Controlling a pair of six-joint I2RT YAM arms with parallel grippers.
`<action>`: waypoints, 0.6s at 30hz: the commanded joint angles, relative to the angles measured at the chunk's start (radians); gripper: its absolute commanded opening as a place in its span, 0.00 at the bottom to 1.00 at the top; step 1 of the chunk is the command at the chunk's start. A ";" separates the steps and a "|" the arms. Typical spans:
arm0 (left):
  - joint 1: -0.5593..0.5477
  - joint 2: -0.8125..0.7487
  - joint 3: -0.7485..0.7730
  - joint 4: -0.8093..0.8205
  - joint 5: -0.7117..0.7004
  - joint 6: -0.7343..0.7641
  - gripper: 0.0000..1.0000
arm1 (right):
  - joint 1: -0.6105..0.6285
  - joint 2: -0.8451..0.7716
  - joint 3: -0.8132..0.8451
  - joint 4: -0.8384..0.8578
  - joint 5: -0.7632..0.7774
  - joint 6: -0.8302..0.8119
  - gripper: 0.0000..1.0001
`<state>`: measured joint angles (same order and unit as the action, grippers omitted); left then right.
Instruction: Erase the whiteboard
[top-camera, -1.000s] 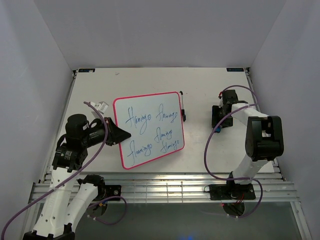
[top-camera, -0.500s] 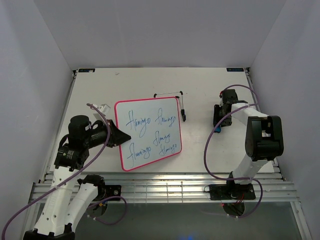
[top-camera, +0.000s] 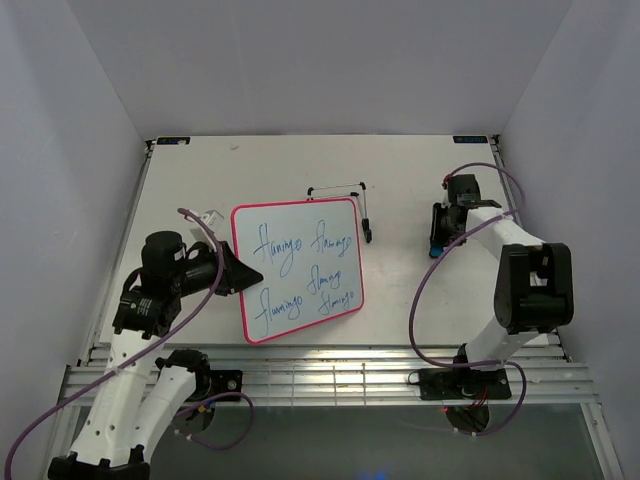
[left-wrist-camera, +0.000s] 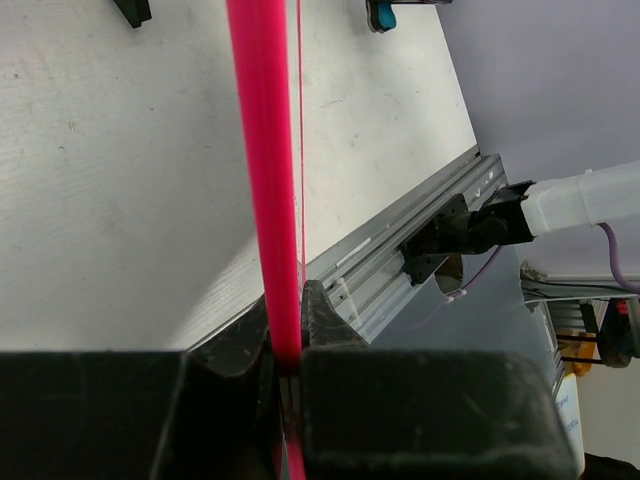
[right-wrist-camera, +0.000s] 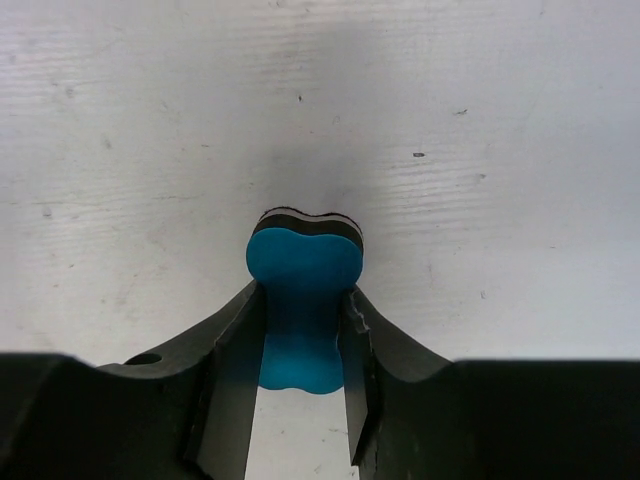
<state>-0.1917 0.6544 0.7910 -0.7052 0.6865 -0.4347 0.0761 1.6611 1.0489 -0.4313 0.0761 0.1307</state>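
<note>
Over the white counter (top-camera: 200, 170), the whiteboard (top-camera: 297, 268), covered in blue handwriting, was left of centre, its pink left edge clamped in the left hand (top-camera: 243, 271). Far right, the right hand (right-wrist-camera: 303, 296) was clamped on a blue eraser (right-wrist-camera: 303, 262).

Black wire stand (top-camera: 335, 187) lies on white table (top-camera: 200, 170); blue eraser (right-wrist-camera: 303, 270) well right.
</note>
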 joint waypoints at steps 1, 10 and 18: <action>-0.002 0.008 0.002 0.105 0.048 0.013 0.00 | 0.016 -0.125 -0.001 -0.010 -0.018 0.007 0.30; -0.002 0.115 -0.065 0.234 0.057 -0.001 0.00 | 0.448 -0.441 -0.049 0.113 -0.205 0.023 0.30; -0.002 0.197 -0.127 0.344 0.122 0.016 0.00 | 0.895 -0.410 0.042 0.322 -0.050 0.007 0.29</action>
<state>-0.1917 0.8627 0.6830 -0.4393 0.7994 -0.4755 0.9298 1.1995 1.0222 -0.2024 -0.0639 0.1459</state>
